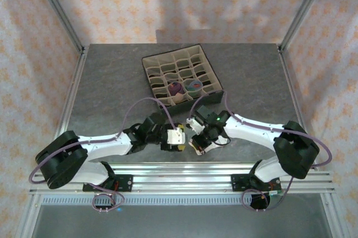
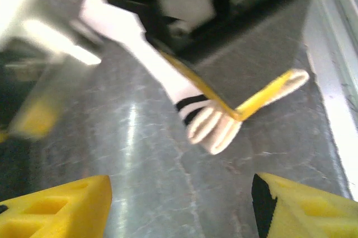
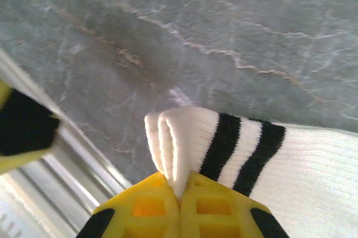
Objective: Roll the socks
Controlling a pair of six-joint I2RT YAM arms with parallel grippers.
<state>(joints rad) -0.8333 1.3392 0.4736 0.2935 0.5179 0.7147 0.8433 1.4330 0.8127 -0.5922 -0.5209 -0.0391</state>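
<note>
Cuff of the floppy white cloth sock with black stripes [image 3: 313, 159], judged its best hold, is pinched by the right claw [image 3: 180, 193] at 6 o'clock on the grey worktop [image 1: 112, 87]; left claw [image 2: 182, 210] is open.

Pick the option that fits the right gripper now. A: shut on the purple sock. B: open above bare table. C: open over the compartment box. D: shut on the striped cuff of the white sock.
D: the right gripper has its yellow fingers pressed together on the folded cuff of the white sock, right beside the black stripes.
</note>
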